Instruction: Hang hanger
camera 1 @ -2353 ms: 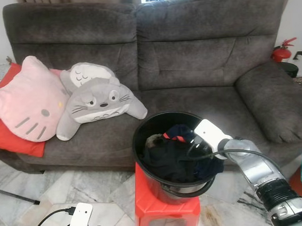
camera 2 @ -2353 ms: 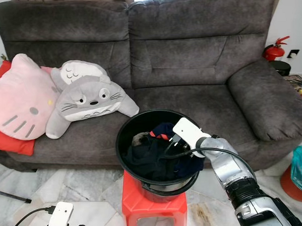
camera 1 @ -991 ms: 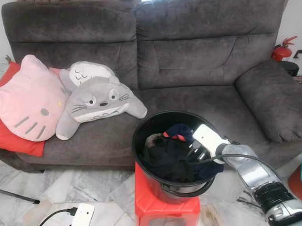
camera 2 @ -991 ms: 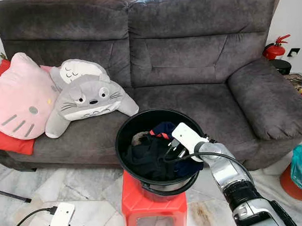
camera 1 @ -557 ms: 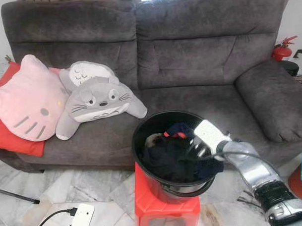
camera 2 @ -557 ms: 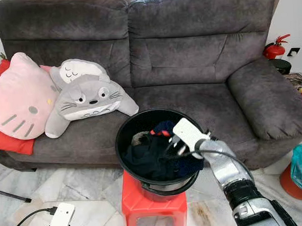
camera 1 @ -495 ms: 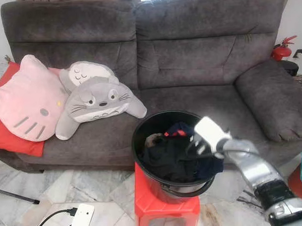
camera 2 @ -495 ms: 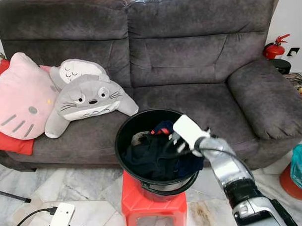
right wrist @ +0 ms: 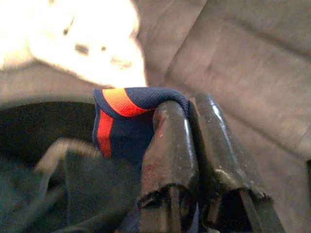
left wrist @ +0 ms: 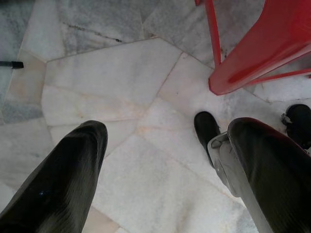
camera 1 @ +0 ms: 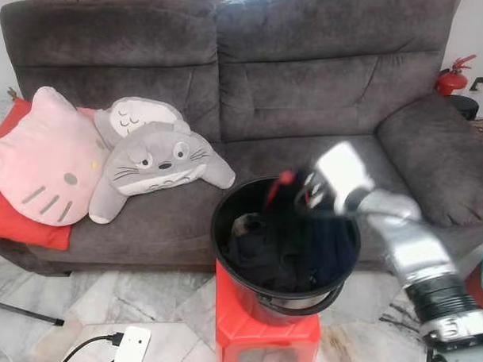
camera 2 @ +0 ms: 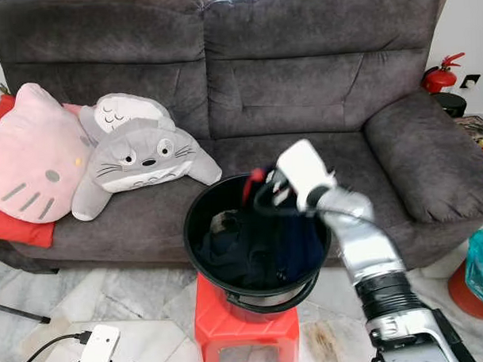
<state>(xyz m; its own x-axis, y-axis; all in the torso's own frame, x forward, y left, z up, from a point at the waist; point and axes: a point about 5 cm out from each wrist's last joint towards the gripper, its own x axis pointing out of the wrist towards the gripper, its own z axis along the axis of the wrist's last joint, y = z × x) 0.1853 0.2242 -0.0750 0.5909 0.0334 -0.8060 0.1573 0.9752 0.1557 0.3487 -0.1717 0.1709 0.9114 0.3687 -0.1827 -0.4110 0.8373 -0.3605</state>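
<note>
Right arm: raised over the black bucket (camera 1: pixel 228 245), silver forearm angled up from the lower right, white wrist block above the bucket's far rim.
Right gripper (right wrist: pixel 187 109): fingers pressed together, pinching a navy garment with red-orange trim (right wrist: pixel 114 128); the cloth hangs from them down into the bucket.
Left gripper (left wrist: pixel 160 165): hangs low near the floor, fingers spread wide, holding nothing.
Hanger: cannot be made out; what the right gripper holds is fabric.
Bucket: round, glossy black plastic, with more dark clothes heaped inside; it stands on a red plastic stool (camera 2: pixel 247 328).
Sofa (camera 1: pixel 301 83): dark grey, plush, just behind the bucket.
Cushions: pink cat-face cushion (camera 1: pixel 38 160) on a red pillow (camera 1: pixel 5 221), beside a grey-and-white creature plush (camera 1: pixel 157 164), all on the sofa's left seat.
Floor (left wrist: pixel 116 97): pale marble slabs with grey veins.
Far right: a red fire extinguisher (camera 1: pixel 448 78) beyond the sofa arm.
</note>
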